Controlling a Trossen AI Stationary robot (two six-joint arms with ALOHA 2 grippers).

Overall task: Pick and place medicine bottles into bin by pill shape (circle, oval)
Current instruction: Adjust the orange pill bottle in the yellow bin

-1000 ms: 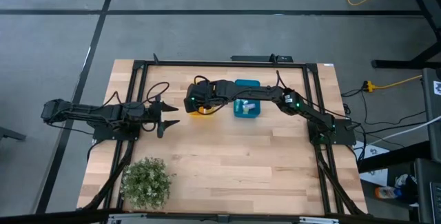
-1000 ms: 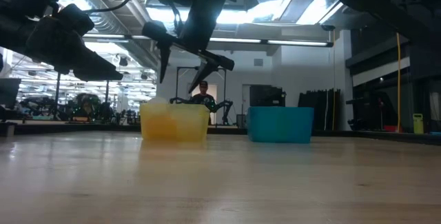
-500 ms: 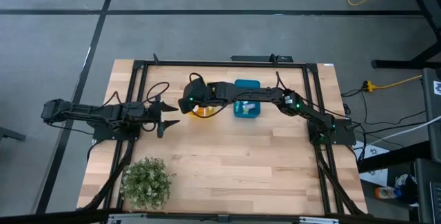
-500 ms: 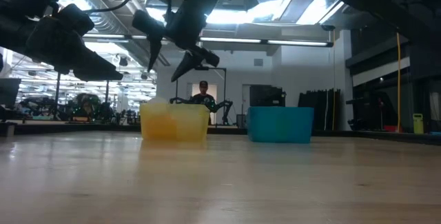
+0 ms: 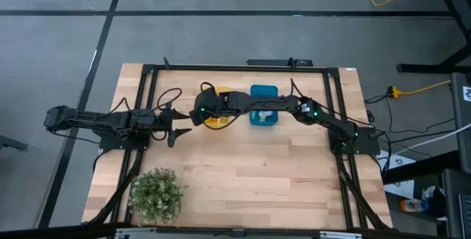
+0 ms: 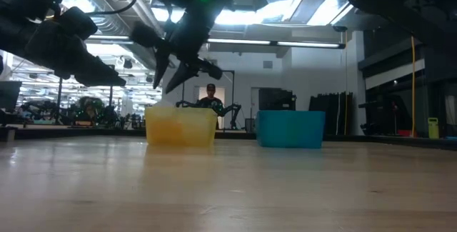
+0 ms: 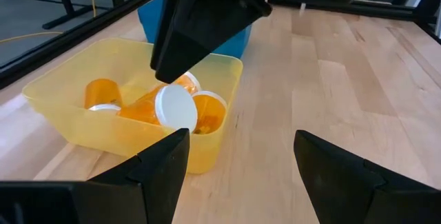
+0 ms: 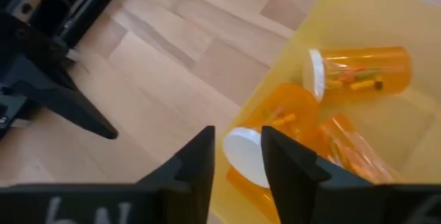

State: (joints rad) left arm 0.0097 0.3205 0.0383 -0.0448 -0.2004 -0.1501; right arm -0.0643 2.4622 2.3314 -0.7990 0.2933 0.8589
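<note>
table [image 5: 243, 173]: wood top, fills centre of the high view; big bare stretch in the lower middle and lower right, black frame rails along the edges
right arm [image 5: 324, 118]: reaches from right of frame across to upper centre, passing over the blue bin
left arm [image 5: 96, 119]: left of frame, lying level, waiting
plant [image 5: 156, 193]: lower left of the table, well apart from the bins
yellow bin [image 7: 48, 93]: upper centre of the high view, just beside the blue bin, on its left; open wood in front of it
blue bin [image 5: 263, 114]: upper centre, right of the yellow bin; contents too small to tell
right gripper [image 8: 238, 155]: above the yellow bin's left rim, fingers a narrow gap apart, nothing between them
left gripper [image 7: 238, 158]: left of the yellow bin, near it, not touching; fingers spread wide, nothing held
orange bottles [image 7: 145, 103]: all lying on their sides inside the yellow bin, bunched toward its right half in the left wrist view
top bottle [image 8: 358, 72]: long axis across the frame, pale cap pointing to frame left, coloured pills visible inside
capped bottle [image 8: 251, 162]: cap facing the right gripper, body running back into the bin
</note>
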